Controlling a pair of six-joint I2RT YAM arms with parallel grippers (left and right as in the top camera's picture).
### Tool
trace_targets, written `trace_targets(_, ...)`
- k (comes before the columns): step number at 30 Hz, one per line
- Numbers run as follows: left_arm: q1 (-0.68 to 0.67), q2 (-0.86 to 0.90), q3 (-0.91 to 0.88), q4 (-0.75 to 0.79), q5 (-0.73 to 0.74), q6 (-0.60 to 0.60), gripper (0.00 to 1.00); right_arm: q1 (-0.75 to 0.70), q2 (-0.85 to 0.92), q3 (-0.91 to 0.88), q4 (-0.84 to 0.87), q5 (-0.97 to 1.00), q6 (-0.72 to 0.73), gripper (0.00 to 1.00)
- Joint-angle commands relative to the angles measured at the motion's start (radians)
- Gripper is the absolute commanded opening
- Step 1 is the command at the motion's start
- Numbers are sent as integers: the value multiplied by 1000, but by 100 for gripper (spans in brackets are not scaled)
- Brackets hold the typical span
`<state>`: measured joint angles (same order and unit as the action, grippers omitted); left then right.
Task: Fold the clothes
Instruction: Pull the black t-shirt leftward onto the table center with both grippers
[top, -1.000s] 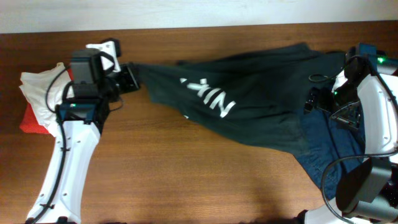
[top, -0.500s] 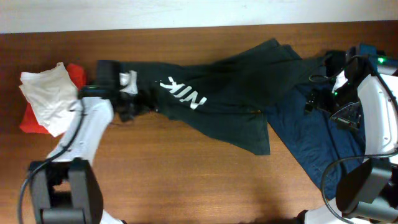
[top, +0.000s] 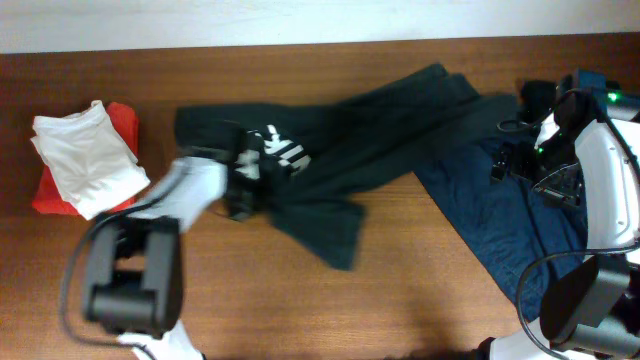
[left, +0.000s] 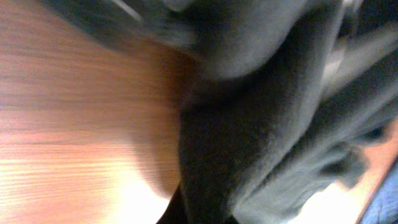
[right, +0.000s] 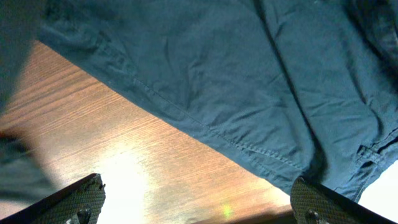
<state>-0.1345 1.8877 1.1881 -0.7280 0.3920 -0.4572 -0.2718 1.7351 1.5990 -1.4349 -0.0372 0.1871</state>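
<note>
Blackish-green cloth lies across the middle of the worktop (top: 300, 300) in the overhead view: the T-shirt (top: 390, 115), crumpled lengthwise from left of centre up towards the far right, with one flap hanging towards the near edge. We see the left claw (top: 248, 172) pressed into its left part, just beside the white print (top: 285, 150). The claw and the left arm (top: 190, 195) are smeared by blur, so we cannot tell how far the jaws stand apart or whether they pinch the cloth. To the right a navy garment (top: 490, 215) spreads out, partly under the T-shirt's far end, and the right claw (top: 512, 162) hangs over it below the right arm (top: 600, 180). At the far left, well apart from all this, a white cloth (top: 85, 155) rests on a red cloth (top: 45, 190).

From the left wrist we make out only bunched folds of the T-shirt (left: 261, 143) filling the right side, very close and out of focus, with bare worktop (left: 74, 124) on the left. No fingers can be picked out.

From the right wrist, the right claw (right: 198, 202) is spread wide, its two tips at the bottom corners, with nothing between them but worktop (right: 124, 149). The navy garment (right: 249, 74) fills the upper part, its stitched hem running slantwise. Dark blurred cloth at the left edge is too indistinct for us to name.
</note>
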Motion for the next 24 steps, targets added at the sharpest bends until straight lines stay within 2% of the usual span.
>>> trace_targets(1, 247, -132, 47, -48, -71, 141, 55, -5, -20, 10, 2, 23, 2, 99)
trace_targets(2, 290, -131, 46, -122, -40, 141, 99, -5, -18, 10, 2, 23, 2, 99)
trace_targets(4, 288, -130, 31, -291, -40, 141, 99, -4, -10, 10, 3, 23, 2, 99)
trace_targets(6, 229, -130, -44, -278, -40, 139, 99, -4, -9, 10, 2, 23, 2, 99)
trace_targets(8, 179, -130, -132, -156, -39, 137, 99, -5, -9, 10, 2, 23, 2, 99)
trace_targets(9, 130, -130, -211, -8, -6, 137, 94, -4, -9, 10, 2, 23, 2, 99)
trace_targets(11, 69, -130, -288, 151, -3, 109, 92, -4, -9, 10, 2, 23, 2, 99)
trace_targets(12, 41, -130, -315, 226, -3, 83, 89, -4, -9, 10, 2, 23, 2, 99)
trace_targets(13, 14, -130, -330, 283, -3, 56, 75, -4, -9, 10, 2, 23, 2, 99)
trace_targets(14, -23, -130, -331, 315, -3, 34, 46, -4, -9, 10, 2, 23, 2, 99)
trace_targets(15, -29, -130, -331, 325, -4, 35, 36, -4, -9, 10, 2, 23, 2, 99)
trace_targets(16, -28, -130, -331, 336, -15, 35, 15, -4, -9, 10, 2, 23, 2, 99)
trace_targets(17, -26, -130, -331, 350, -26, 35, 0, -4, -9, 10, 2, 23, 2, 99)
trace_targets(19, 5, -146, -325, 293, -21, 36, 1, -5, -9, 10, 2, 24, 1, 99)
trace_targets(21, 101, -231, -284, 78, -24, 130, 0, -5, -9, 9, 2, 28, 1, 99)
trace_targets(23, 266, -356, -218, -130, -78, 215, 0, 0, -9, -5, 3, 6, -37, 98)
trace_targets(24, 474, -470, -151, -246, -70, 240, 0, 15, -9, -47, 32, -43, -80, 82)
